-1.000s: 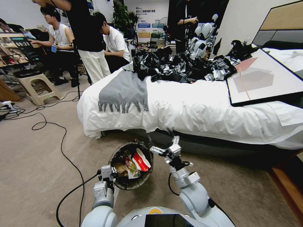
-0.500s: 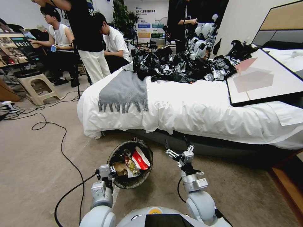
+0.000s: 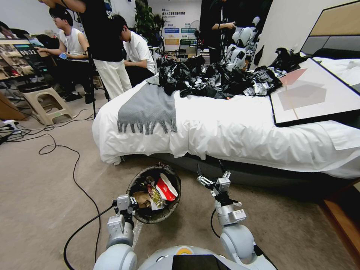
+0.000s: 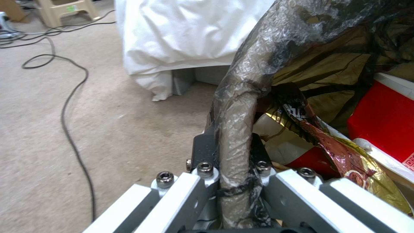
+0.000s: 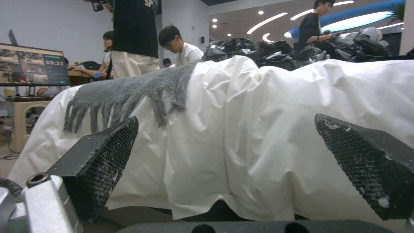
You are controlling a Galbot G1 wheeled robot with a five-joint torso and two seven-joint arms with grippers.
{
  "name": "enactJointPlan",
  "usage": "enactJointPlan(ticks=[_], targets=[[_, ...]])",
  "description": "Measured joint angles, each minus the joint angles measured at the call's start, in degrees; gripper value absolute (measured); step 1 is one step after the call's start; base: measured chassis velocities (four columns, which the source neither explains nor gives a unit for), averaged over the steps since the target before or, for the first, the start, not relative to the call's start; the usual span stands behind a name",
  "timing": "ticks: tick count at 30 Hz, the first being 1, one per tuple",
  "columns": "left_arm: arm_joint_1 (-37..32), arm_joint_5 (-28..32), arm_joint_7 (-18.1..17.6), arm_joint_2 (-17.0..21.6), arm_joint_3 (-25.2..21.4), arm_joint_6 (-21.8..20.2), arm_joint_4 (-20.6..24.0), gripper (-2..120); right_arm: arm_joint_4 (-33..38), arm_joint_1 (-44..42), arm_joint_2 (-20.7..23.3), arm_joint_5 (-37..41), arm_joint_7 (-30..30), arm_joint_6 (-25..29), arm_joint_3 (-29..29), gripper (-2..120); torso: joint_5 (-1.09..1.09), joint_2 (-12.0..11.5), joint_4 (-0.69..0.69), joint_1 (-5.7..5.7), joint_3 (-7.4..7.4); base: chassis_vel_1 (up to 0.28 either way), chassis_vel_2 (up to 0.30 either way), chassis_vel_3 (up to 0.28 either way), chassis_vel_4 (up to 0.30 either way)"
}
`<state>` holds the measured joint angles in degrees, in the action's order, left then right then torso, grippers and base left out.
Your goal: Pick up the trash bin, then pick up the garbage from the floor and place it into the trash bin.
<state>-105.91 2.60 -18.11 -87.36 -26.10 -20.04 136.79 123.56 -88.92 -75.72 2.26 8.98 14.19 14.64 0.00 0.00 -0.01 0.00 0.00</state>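
Note:
The trash bin (image 3: 150, 217), round with a thin black bag over its rim, hangs just above the carpet in front of me. My left gripper (image 3: 130, 203) is shut on its near rim. In the left wrist view the left gripper (image 4: 231, 145) clamps the bag-wrapped rim (image 4: 241, 81). Garbage lies inside: a red-white packet (image 3: 167, 188), a gold wrapper (image 3: 155, 197) and a brown paper bag (image 3: 142, 198). My right gripper (image 3: 210, 171) is open and holds nothing, right of the bin, facing the bed; its black pads (image 5: 108, 155) stand wide apart.
A bed with a white sheet (image 3: 232, 131) stands just ahead, with a grey fringed throw (image 3: 148, 107), a heap of shiny black bags (image 3: 217, 78) and a framed board (image 3: 315, 93) on it. Black cables (image 3: 75, 176) snake over the carpet at left. A plastic stool (image 3: 45, 103) stands far left.
The right gripper has drawn back from the bin's rim to the right and now stands open beside it. The bin stays held by the left gripper, shifted slightly.

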Motion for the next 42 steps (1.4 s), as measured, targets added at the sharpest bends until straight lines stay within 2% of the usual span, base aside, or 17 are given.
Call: enactJointPlan(ticks=[42], targets=[[-0.79,1.04,-0.12,0.49,-1.52,-0.70,1.69,0,-1.39,2.16,-0.08,-0.51,-0.53,-0.92,-2.02,100,0.00,0.00,0.00,0.00,0.00,0.113,0.118,0.113,0.116]])
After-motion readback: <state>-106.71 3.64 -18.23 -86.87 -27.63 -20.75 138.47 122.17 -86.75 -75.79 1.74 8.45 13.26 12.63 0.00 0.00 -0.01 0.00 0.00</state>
